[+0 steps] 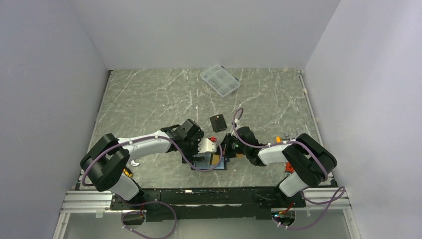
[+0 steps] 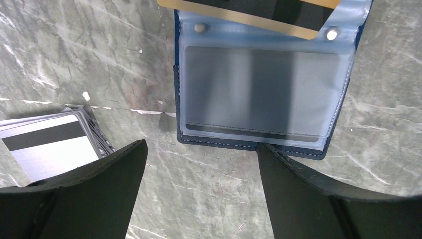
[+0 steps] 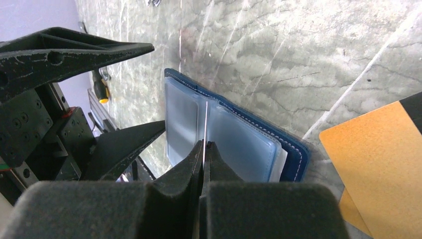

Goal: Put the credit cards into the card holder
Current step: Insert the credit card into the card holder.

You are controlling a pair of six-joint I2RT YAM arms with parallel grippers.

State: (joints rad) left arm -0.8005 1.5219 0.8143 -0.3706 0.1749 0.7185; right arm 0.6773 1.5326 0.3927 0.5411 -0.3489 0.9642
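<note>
The card holder (image 2: 263, 89) lies open on the table, light-blue sleeves up; it also shows in the right wrist view (image 3: 234, 142) and in the top view (image 1: 215, 163). My right gripper (image 3: 204, 144) is shut on a gold card with a black stripe (image 2: 259, 11), held edge-on over the holder's sleeves. My left gripper (image 2: 201, 144) is open and empty, its right finger (image 2: 278, 169) touching the holder's near edge. A stack of silver cards (image 2: 50, 144) lies left of it. Orange cards (image 3: 383, 159) lie beside the holder. A black card (image 1: 218, 122) lies further back.
A clear plastic compartment box (image 1: 220, 79) sits at the back of the table. A yellow-handled tool (image 3: 102, 92) lies near the front rail. Both arms meet at the table's front middle, grippers close together (image 1: 216, 147).
</note>
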